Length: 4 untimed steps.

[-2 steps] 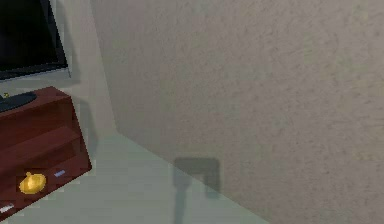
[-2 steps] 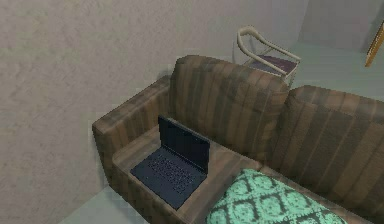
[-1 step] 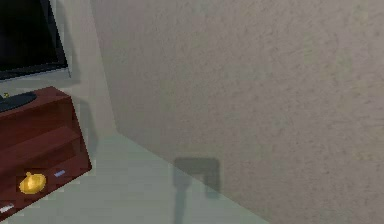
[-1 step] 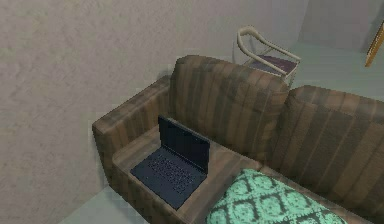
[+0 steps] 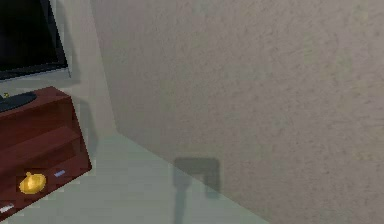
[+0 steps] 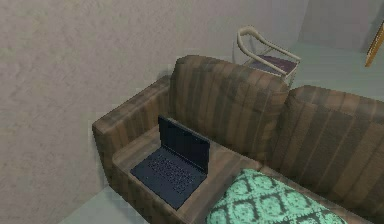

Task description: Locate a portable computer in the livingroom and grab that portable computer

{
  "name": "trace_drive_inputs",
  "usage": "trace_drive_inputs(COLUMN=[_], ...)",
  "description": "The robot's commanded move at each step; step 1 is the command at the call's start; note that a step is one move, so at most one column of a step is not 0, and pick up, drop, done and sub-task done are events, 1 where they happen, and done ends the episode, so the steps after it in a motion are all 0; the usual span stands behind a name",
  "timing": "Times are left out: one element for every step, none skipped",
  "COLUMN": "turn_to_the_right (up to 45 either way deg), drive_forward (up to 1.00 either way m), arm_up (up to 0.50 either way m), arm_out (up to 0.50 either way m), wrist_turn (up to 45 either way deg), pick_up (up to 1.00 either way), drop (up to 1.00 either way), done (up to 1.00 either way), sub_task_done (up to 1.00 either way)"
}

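A dark laptop lies lid-up at the armrest end of the sofa seat, hinge parallel to the backrest; the pincer's grip state cannot be told.

Item count, both views.
I count one open dark-grey laptop, one brown striped fabric sofa, one green patterned cushion, one pale-framed armchair, one black flat-screen television, one reddish wooden cabinet, one small yellow object.
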Motion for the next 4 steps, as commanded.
trace_drive_inputs(turn_to_the_right=[0.0, 0.0, 0.0, 0.0], drive_forward=[0.00, 0.00, 0.00, 0.00], arm_up=[0.00, 0.00, 0.00, 0.00], arm_out=[0.26, 0.00, 0.00, 0.00], wrist_turn=[0.0, 45.0, 45.0, 45.0], pick_up=[0.00, 0.00, 0.00, 0.00], drop=[0.00, 0.00, 0.00, 0.00], done=[0.00, 0.00, 0.00, 0.00], sub_task_done=[0.00, 0.00, 0.00, 0.00])
